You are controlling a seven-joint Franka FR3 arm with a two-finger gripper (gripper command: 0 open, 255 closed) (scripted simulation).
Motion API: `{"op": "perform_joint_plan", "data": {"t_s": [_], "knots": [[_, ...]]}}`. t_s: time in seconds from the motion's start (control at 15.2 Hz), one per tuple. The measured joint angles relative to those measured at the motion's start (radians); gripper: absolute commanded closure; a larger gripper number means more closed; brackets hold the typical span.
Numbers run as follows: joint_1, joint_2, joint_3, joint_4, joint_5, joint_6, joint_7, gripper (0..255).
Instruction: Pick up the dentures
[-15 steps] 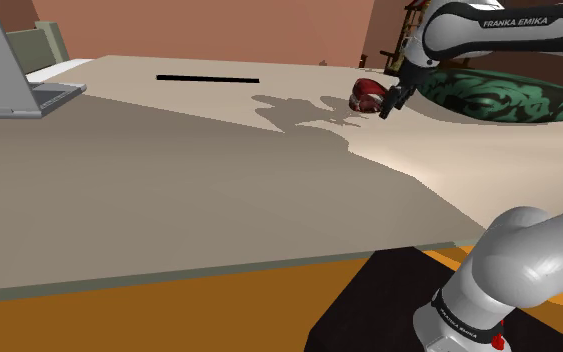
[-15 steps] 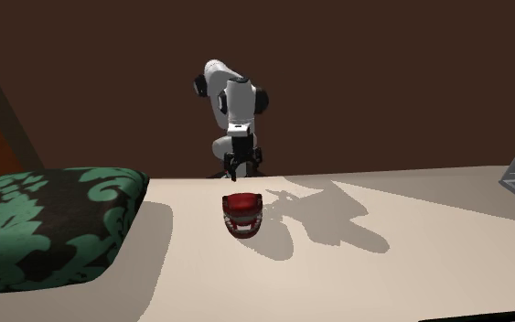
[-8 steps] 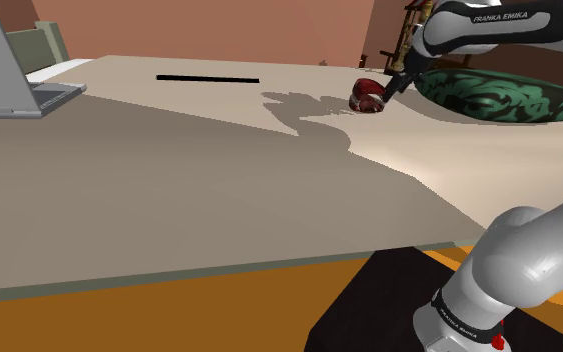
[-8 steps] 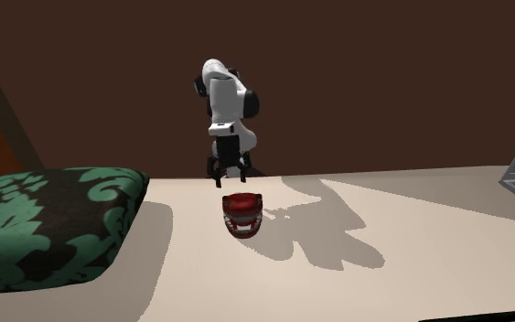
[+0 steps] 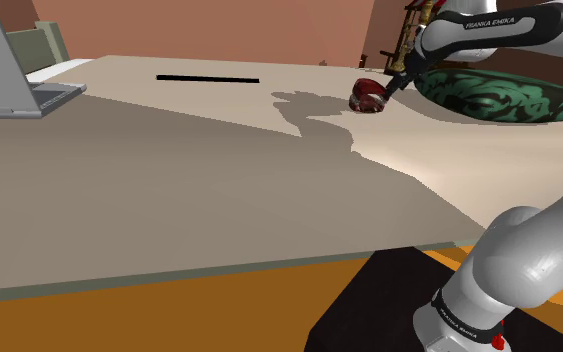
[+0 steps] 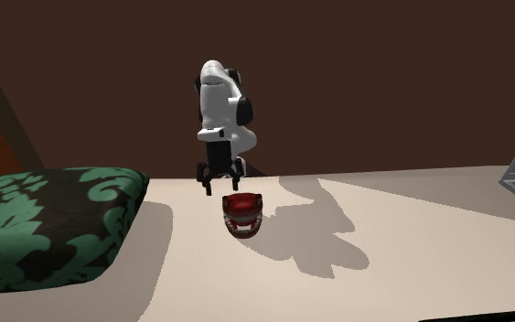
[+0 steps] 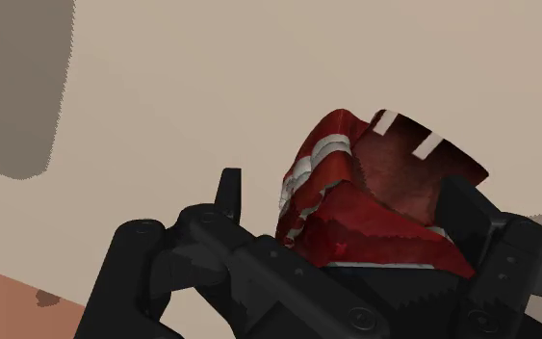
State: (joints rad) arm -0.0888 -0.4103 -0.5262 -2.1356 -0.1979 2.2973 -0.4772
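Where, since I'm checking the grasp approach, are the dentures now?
In the shoulder view the red dentures lie at the far right of the beige surface, beside the green cushion, close by the open gripper.

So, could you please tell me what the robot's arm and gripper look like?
The arm is made of rounded, glossy links shading from white to grey, with dark joints. Dark bands on it carry white FRANKA EMIKA lettering, and there is a small red mark by the lower one. The gripper is all black, with two blocky fingers and round screw heads on its body.
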Motion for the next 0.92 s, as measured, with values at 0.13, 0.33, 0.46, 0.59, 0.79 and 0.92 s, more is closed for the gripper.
{"op": "perform_joint_plan", "data": {"t_s": [0.13, 0.33, 0.46, 0.59, 0.79, 0.92], "knots": [[-0.001, 0.004, -0.005, -0.02, 0.0, 0.025, -0.002, 0], [-0.001, 0.005, -0.008, -0.039, -0.002, 0.045, -0.001, 255], [-0.001, 0.006, -0.008, -0.041, -0.002, 0.047, -0.001, 255], [-0.001, 0.005, -0.008, -0.041, -0.002, 0.048, -0.001, 255], [-0.001, 0.005, -0.008, -0.041, -0.002, 0.048, -0.001, 255], [-0.001, 0.005, -0.008, -0.041, -0.002, 0.048, 0.0, 255]]}}
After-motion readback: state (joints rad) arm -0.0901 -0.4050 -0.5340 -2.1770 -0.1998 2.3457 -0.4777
